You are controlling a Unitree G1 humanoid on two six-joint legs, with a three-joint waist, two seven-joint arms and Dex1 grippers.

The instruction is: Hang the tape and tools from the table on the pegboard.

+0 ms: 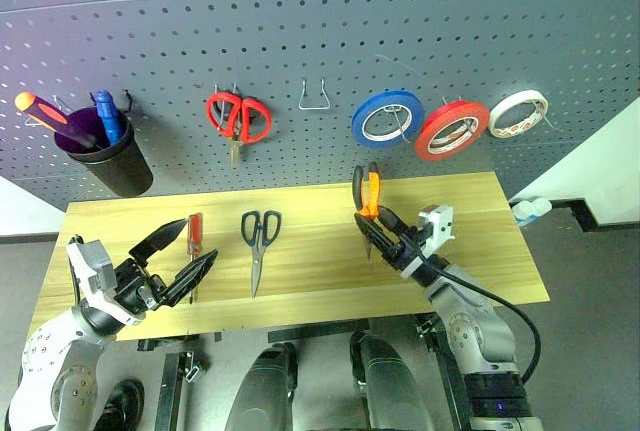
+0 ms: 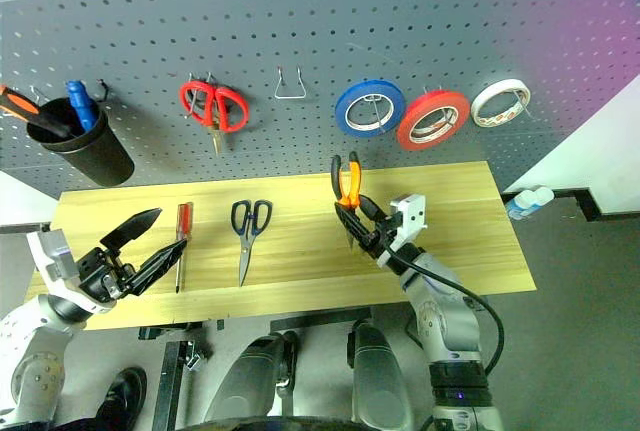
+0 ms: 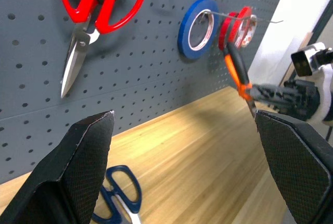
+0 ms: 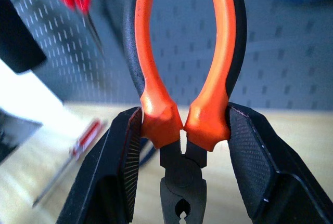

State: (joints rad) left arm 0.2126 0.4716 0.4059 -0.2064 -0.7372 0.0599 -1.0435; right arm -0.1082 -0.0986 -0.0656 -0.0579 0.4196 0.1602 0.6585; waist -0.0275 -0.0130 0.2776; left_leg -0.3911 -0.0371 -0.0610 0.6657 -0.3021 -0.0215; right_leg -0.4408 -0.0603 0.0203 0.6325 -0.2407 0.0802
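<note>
Orange-and-black rubbery handles stand up from our right claw (image 4: 179,146), which is clamped on the pliers (image 1: 367,201) just above the hinge, nose pointing down, lifted off the table (image 1: 470,241) in front of the pegboard (image 1: 320,41). Our left claw (image 1: 180,256) hangs wide apart and empty near the table's front edge, close to the slim red-handled screwdriver (image 1: 194,241) and the dark-handled scissors (image 1: 259,241), both lying flat on the pale, grained wood.

To hang the pliers well, we judge we should carry them up to the bare wire hook (image 1: 314,97) between the red scissors (image 1: 238,117) and the blue tape roll (image 1: 386,118), keep the handles spread, and slip the gap between them over the hook before letting go. The grip is low and narrow, so the tool could pivot; we would move slowly. The red tape (image 1: 452,129) already hangs on a peg, its glossy ring tilted against the matt, perforated panel.
</note>
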